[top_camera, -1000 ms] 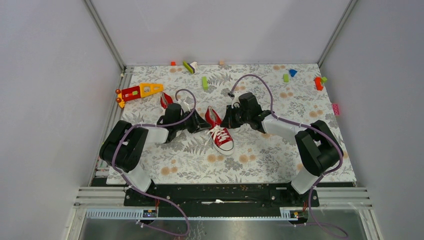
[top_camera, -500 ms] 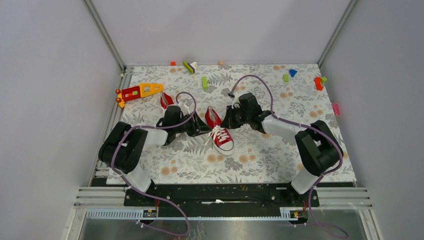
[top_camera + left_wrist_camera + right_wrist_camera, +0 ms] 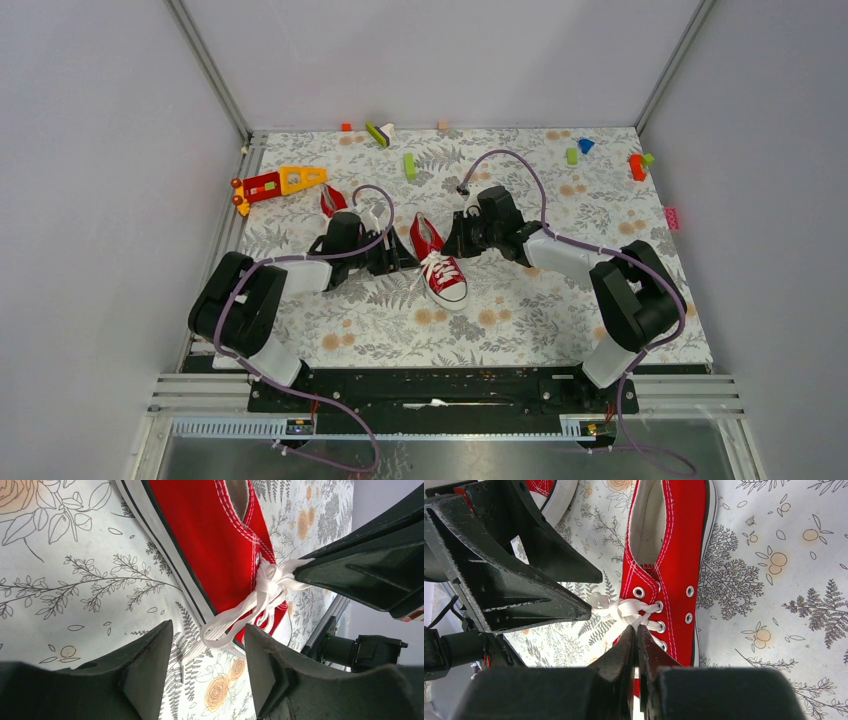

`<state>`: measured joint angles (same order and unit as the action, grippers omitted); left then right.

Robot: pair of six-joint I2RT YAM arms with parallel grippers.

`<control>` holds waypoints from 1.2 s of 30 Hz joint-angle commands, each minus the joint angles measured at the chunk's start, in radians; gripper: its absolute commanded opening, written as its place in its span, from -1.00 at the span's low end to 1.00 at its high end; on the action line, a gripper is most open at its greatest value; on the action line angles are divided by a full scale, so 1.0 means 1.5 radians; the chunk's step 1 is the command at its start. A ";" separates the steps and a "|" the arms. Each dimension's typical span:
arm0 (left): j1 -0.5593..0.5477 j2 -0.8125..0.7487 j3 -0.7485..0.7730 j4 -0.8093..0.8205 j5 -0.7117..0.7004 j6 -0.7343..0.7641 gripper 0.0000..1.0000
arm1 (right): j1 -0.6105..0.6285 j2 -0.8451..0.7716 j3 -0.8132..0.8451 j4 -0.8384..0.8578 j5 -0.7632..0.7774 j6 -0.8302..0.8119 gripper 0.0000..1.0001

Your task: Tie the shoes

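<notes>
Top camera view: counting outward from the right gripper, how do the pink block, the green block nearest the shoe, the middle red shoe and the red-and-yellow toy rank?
1. Middle red shoe, at the right gripper tips.
2. Green block, beyond it, slightly left.
3. Red-and-yellow toy, far left.
4. Pink block, right edge.

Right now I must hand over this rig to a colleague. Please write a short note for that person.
Left gripper: fingers open, a loose loop of the white lace lying between them.
Right gripper: fingers shut on the white lace near the top eyelets.
Shoes: centre shoe on the mat between the grippers; second shoe farther back on the left, mostly hidden.
Done: lace bunched into what looks like a first knot.
Left: no finished bow visible; second shoe's laces cannot be judged.
</notes>
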<state>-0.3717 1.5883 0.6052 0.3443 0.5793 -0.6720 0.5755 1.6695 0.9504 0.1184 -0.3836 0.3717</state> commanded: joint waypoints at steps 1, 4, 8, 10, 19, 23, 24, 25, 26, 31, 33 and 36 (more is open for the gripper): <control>0.005 0.008 0.017 0.017 0.014 0.038 0.11 | 0.005 -0.016 -0.002 0.021 -0.005 0.003 -1.00; 0.005 0.028 0.028 0.034 0.053 0.026 0.12 | 0.006 -0.016 -0.003 0.021 -0.006 0.003 -1.00; 0.004 0.043 0.032 0.053 0.072 0.013 0.12 | 0.005 -0.017 -0.002 0.021 -0.007 0.004 -1.00; 0.004 0.053 0.035 0.073 0.095 -0.004 0.11 | 0.006 -0.017 -0.003 0.021 -0.006 0.004 -1.00; 0.004 0.071 0.034 0.131 0.142 -0.037 -0.32 | 0.006 -0.014 -0.002 0.021 -0.007 0.004 -1.00; 0.005 0.063 0.033 0.133 0.147 -0.040 -0.64 | 0.006 -0.012 -0.001 0.021 -0.007 0.004 -1.00; 0.005 0.064 0.034 0.131 0.152 -0.041 -0.69 | 0.005 -0.013 0.000 0.021 -0.007 0.004 -1.00; 0.005 0.064 0.035 0.129 0.155 -0.042 -0.75 | 0.006 -0.012 0.001 0.021 -0.008 0.005 -1.00; 0.004 0.063 0.035 0.127 0.155 -0.042 -0.82 | 0.006 -0.012 0.001 0.021 -0.008 0.005 -1.00; 0.005 0.047 0.035 0.093 0.138 -0.031 -1.00 | 0.006 -0.017 -0.003 0.021 0.005 0.009 -1.00; 0.004 0.037 0.037 0.063 0.124 -0.016 -1.00 | 0.005 -0.019 -0.005 0.015 0.027 0.021 -1.00; 0.004 0.021 0.044 0.001 0.090 0.010 -1.00 | -0.001 -0.019 -0.012 0.011 0.050 0.035 -1.00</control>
<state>-0.3717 1.6825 0.6285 0.4271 0.7631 -0.7212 0.5751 1.6695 0.9485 0.1181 -0.3637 0.3912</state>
